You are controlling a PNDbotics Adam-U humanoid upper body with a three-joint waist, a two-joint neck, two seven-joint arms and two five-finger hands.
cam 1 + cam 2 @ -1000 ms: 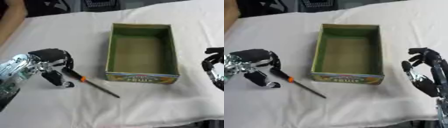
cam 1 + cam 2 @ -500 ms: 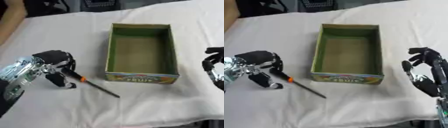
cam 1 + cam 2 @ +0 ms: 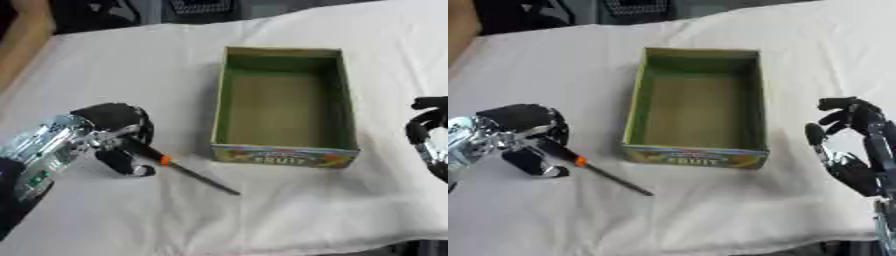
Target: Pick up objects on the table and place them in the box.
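left hand [image 3: 112, 131]: fingers curled about screwdriver [image 3: 179, 169] handle, apparently pinching | screwdriver: tip on white table [image 3: 131, 65], just in front of green box [image 3: 284, 107] | right hand [image 3: 850, 145]: relaxed, idle at right edge

A screwdriver [image 3: 179, 169] with a black handle, an orange collar and a thin dark shaft lies slantwise on the white-covered table [image 3: 131, 60], its tip pointing toward the near right, just in front of the box. The box [image 3: 284, 107], a green-lined open cardboard carton with a printed fruit label on its near wall, stands upright and empty.
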